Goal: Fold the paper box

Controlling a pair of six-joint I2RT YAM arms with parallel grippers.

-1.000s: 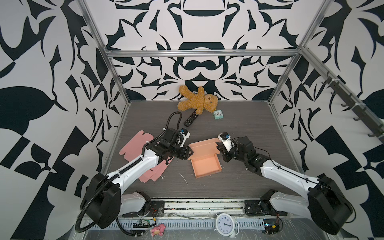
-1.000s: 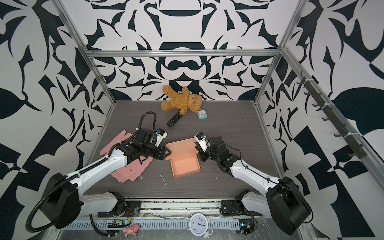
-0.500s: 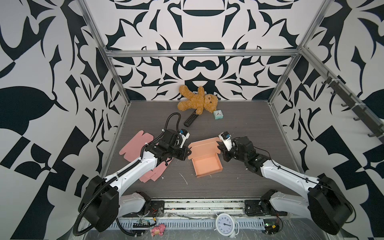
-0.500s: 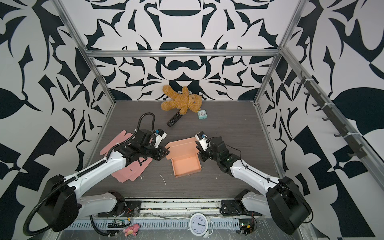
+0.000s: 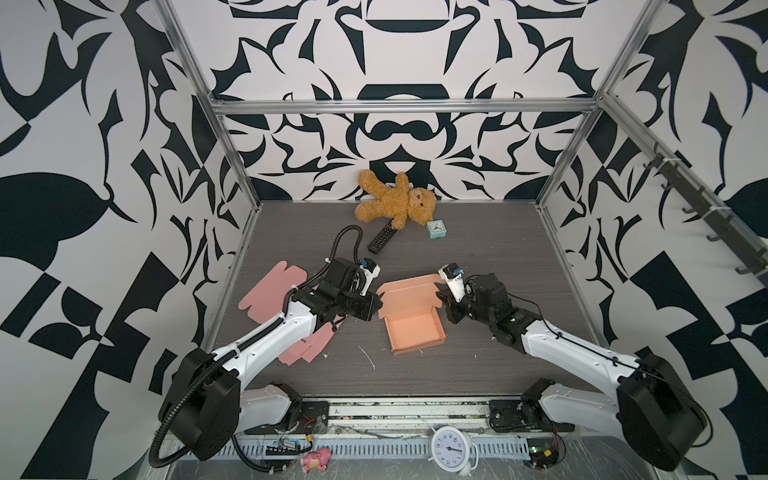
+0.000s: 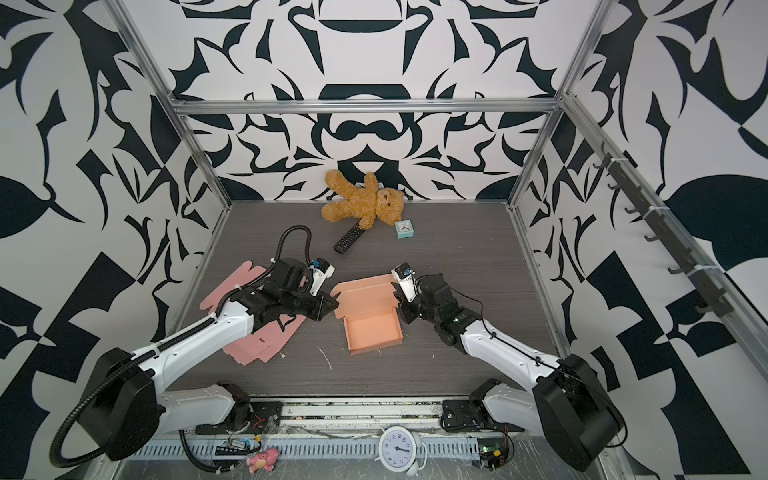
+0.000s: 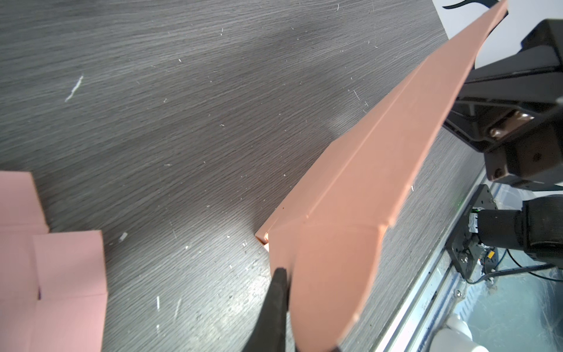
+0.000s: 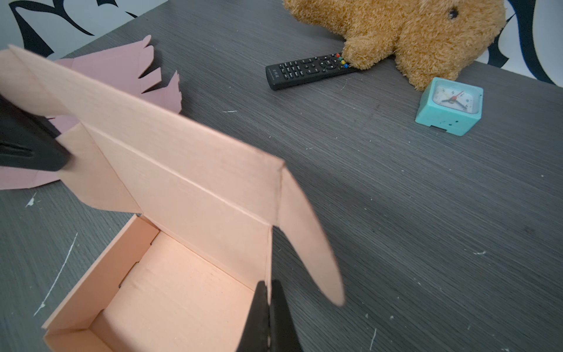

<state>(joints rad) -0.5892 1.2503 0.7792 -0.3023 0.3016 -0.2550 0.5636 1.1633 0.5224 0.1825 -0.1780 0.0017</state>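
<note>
Orange paper box [image 5: 413,334] is sitting open near the middle of the grey counter [image 5: 478,365], between the two arms, with its tray part lying flat on the surface. Its lid [image 5: 409,293] is standing up and leaning back off the rear wall.

Left fingers [image 7: 278,304] are clenching on the lid's side flap [image 7: 335,274] nearest the left arm. One finger is showing dark against the flap; its mate is mostly hiding behind the card. Right fingers [image 8: 259,314] are pinching tight on the lid's thin edge on the right arm's side, just at the base of the other rounded flap [image 8: 307,240], which is sticking outward. In both top views the two sets of fingers are touching opposite sides of the raised lid.

Flat pink cardboard blanks [image 5: 272,291] are lying under and beside the left arm, apart from the box. Teddy bear [image 5: 395,205] is lying at the back wall, one paw overlapping a black remote [image 5: 381,237]. Small teal clock [image 5: 436,228] is sitting just beside the bear. White round clock [image 5: 451,451] is standing at the front rail.
</note>
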